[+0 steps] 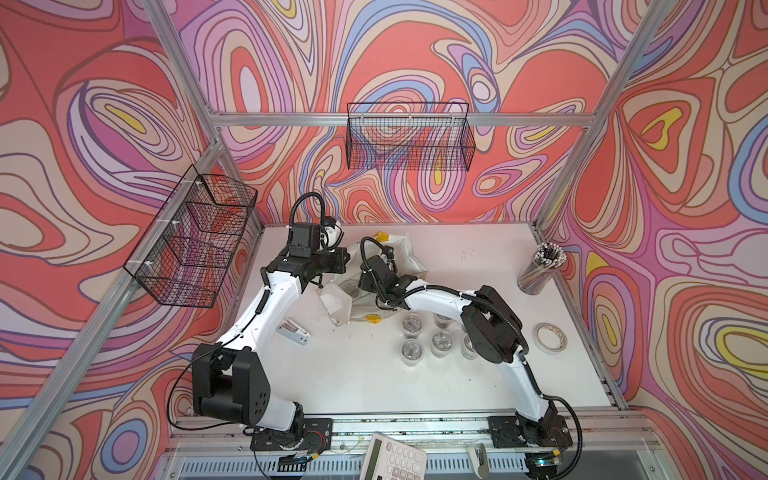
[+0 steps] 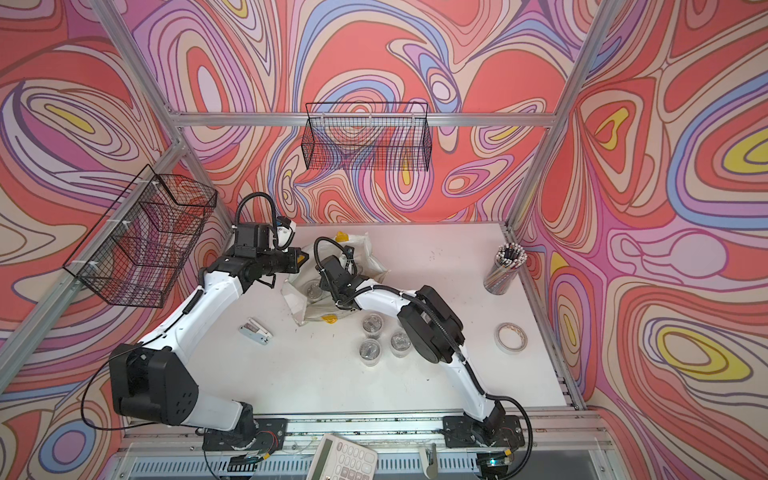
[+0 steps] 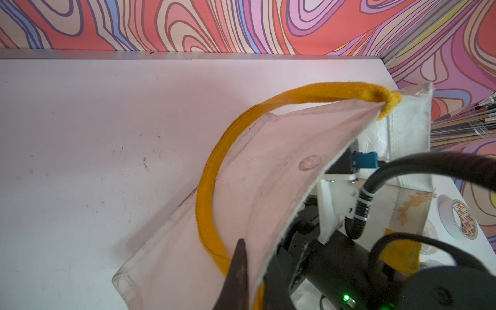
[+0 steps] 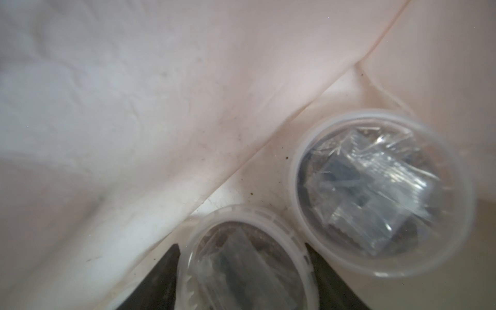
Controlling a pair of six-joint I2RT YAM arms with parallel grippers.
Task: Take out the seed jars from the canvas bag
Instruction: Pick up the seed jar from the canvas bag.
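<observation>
Snugly, right jaws clasp jar [image 4: 249, 268], bag [image 4: 120, 120] crowding

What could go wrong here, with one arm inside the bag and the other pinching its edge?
1. The right gripper squeezes one seed jar by its smooth plastic sides, so the jar might slip out when lifted.
2. A second jar sits close beside it and could get bumped or tipped.
3. The left gripper holds only the rim of the canvas bag. If that fabric slips, the opening may sag onto the right arm.
</observation>
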